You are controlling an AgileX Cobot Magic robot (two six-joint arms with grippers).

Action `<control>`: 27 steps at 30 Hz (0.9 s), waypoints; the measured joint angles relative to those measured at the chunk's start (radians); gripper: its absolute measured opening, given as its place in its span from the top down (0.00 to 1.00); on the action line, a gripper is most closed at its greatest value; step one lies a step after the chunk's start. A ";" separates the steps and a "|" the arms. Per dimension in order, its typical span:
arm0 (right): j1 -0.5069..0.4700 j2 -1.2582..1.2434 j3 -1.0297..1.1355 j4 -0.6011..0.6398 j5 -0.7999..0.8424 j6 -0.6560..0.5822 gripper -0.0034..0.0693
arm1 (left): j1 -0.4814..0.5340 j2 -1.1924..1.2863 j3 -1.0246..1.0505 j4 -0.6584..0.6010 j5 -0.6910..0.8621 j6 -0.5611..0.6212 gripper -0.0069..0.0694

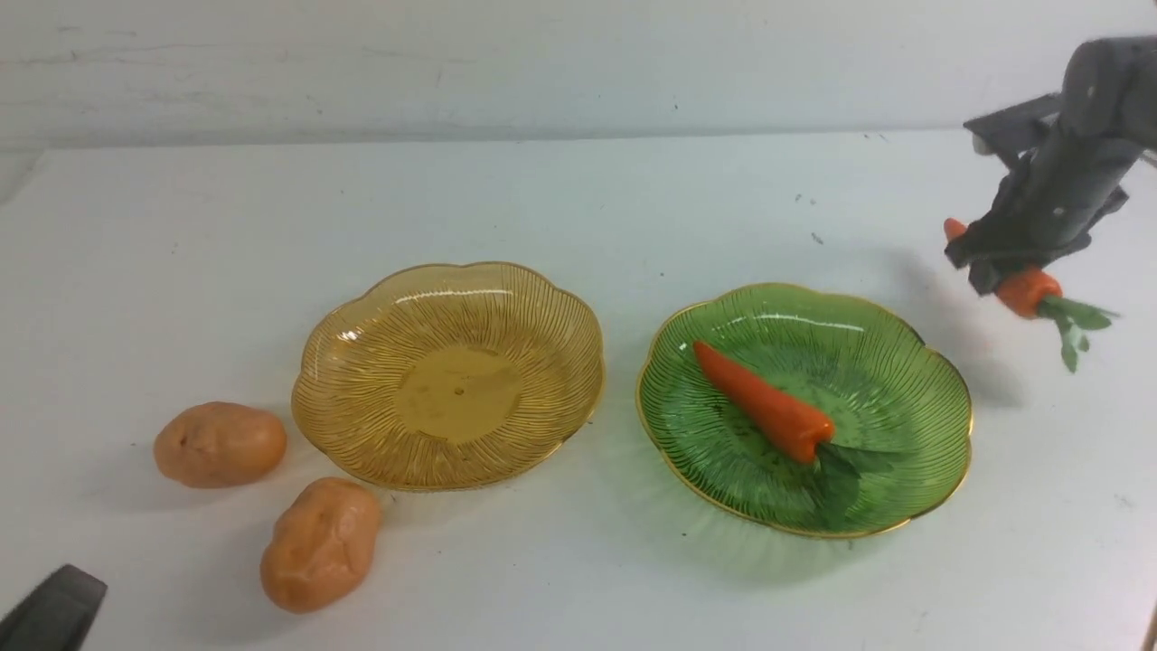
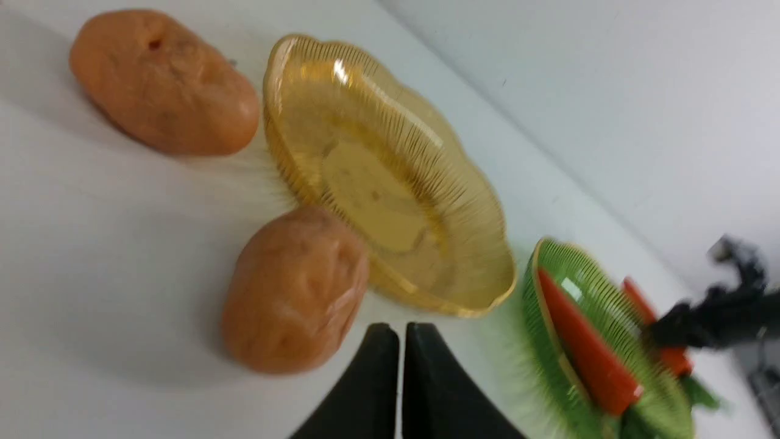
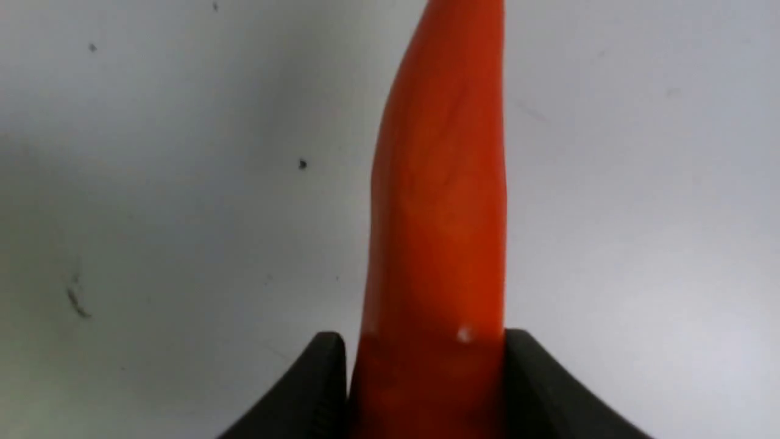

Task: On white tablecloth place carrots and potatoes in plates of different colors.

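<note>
On the white tablecloth (image 1: 578,208) an empty amber-yellow plate (image 1: 362,362) stands left of centre and a green plate (image 1: 904,344) right of centre. One carrot (image 1: 764,402) lies in the green plate. My right gripper (image 1: 994,262) is shut on the second carrot (image 1: 1026,289), held above the cloth to the right of the green plate; its body fills the right wrist view (image 3: 439,183). Two potatoes (image 1: 220,444) (image 1: 321,542) lie on the cloth left of the amber plate. My left gripper (image 2: 400,332) is shut and empty, near the closer potato (image 2: 295,289).
A white wall (image 1: 542,63) rises behind the table's far edge. The cloth carries a few dark specks (image 1: 816,238). The left arm's tip (image 1: 50,610) shows at the bottom left corner of the front view.
</note>
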 joint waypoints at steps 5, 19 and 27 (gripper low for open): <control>-0.001 -0.087 -0.189 0.167 0.081 0.072 0.55 | -0.001 0.117 -0.213 0.005 0.126 0.071 0.91; 0.268 -0.329 0.403 0.197 0.085 0.115 0.50 | -0.001 0.902 -0.813 0.503 0.919 0.087 0.89; 0.295 -0.306 0.405 0.072 0.027 0.239 0.11 | -0.001 1.040 -0.834 0.526 0.917 0.098 0.67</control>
